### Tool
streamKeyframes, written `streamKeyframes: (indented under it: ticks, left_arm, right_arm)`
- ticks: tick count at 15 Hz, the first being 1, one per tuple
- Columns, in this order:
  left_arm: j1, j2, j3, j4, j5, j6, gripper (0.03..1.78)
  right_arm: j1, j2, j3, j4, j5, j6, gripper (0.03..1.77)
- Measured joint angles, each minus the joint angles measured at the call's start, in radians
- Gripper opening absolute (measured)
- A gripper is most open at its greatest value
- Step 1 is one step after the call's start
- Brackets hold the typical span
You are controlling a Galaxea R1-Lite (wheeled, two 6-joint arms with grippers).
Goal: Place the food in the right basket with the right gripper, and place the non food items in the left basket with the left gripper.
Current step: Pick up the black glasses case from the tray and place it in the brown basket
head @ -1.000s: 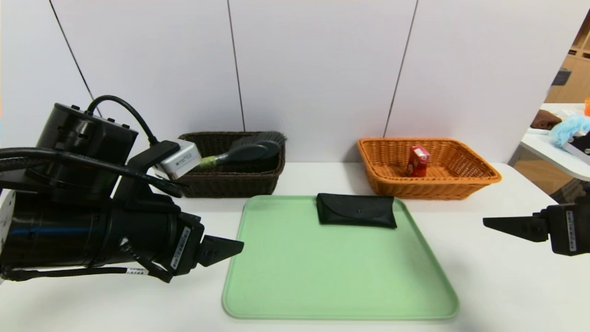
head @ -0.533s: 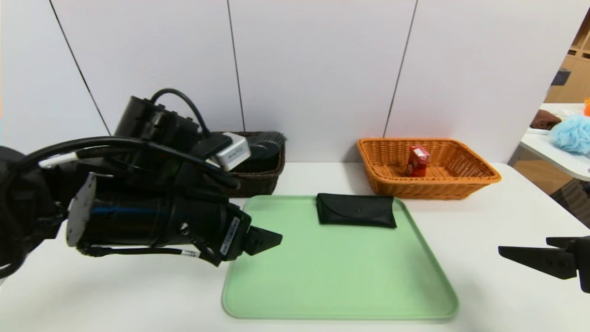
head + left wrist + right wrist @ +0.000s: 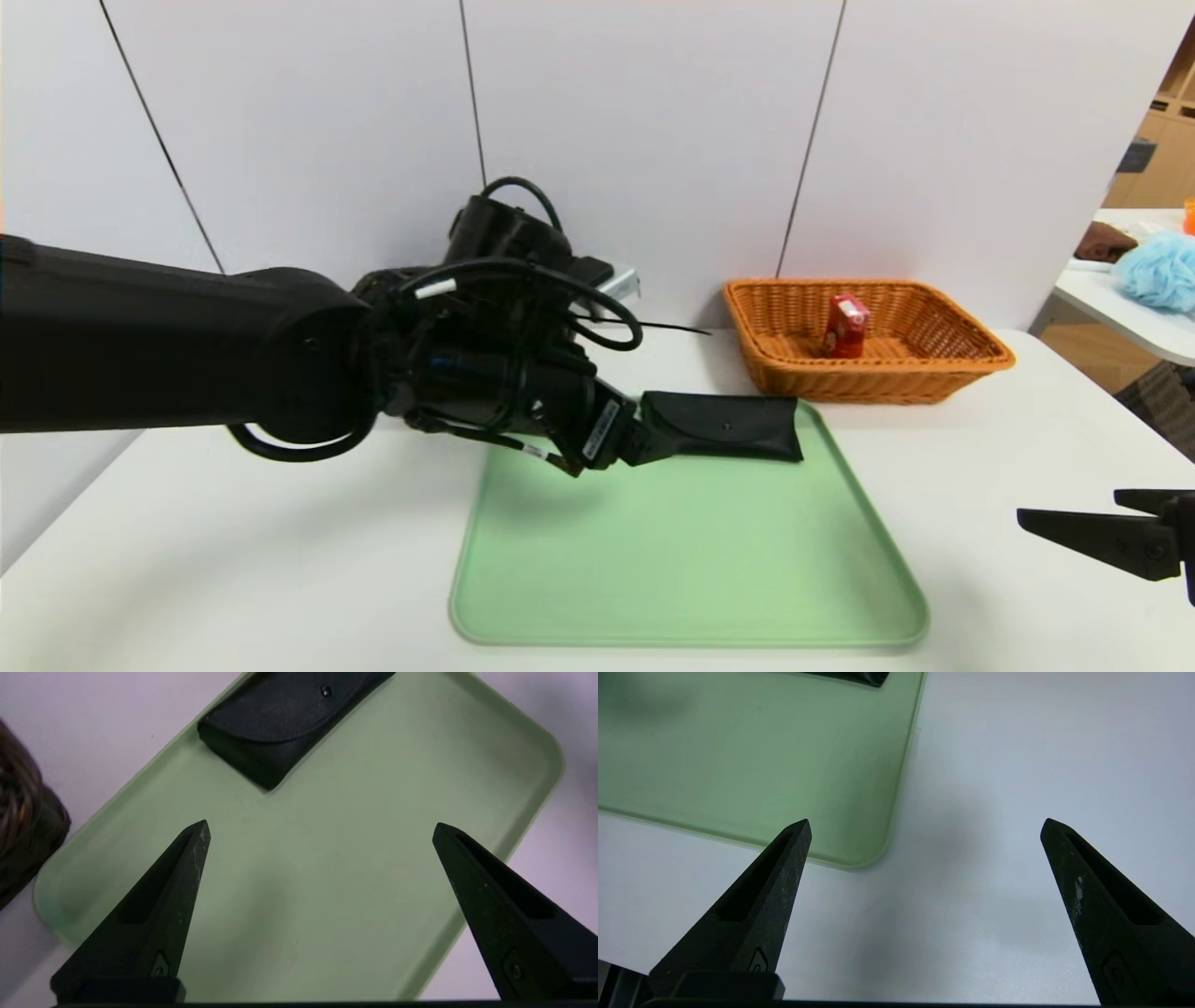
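Note:
A flat black pouch (image 3: 733, 427) lies at the far edge of the green tray (image 3: 691, 560). My left gripper (image 3: 651, 439) hangs open just off the pouch's left end, nothing between its fingers. In the left wrist view that left gripper (image 3: 322, 829) stands wide over bare tray (image 3: 327, 882), with the pouch (image 3: 289, 718) ahead of the tips and apart from them. The red carton (image 3: 847, 325) stands inside the orange right basket (image 3: 971, 359). A corner of the dark brown left basket (image 3: 23, 826) shows; my arm hides it in the head view. My right gripper (image 3: 1074, 523) is open and empty, low at the table's right.
In the right wrist view the right gripper (image 3: 924, 826) hovers over white table beside the tray's near right corner (image 3: 859, 854). A side table (image 3: 1130, 308) with a blue puff stands beyond the right edge. White wall panels close off the back.
My left arm swung from the table's left side across to the tray, ending at the pouch's left end. The right gripper drew back and lower toward the right edge. Both stayed open.

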Motion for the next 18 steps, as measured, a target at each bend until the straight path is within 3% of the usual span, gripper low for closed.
streamKeyframes:
  ticks: [4,8,11,18]
  left_arm:
    - [0.006,0.135,-0.059,-0.153,-0.117,0.099,1.69]
    - [0.025,0.261,-0.147,-0.253,-0.193,0.2,1.69]
    - [0.033,0.339,-0.225,-0.265,-0.251,0.276,1.69]
    - [0.069,0.464,-0.348,-0.194,-0.307,0.476,1.69]
  right_arm:
    - [0.001,-0.01,0.033,0.0,0.0,0.004,1.69]
    - [0.002,-0.036,0.077,0.001,0.0,0.004,1.69]
    - [0.002,-0.055,0.092,0.01,0.0,0.004,1.69]
    - [0.029,-0.074,0.098,0.012,0.0,0.035,1.69]
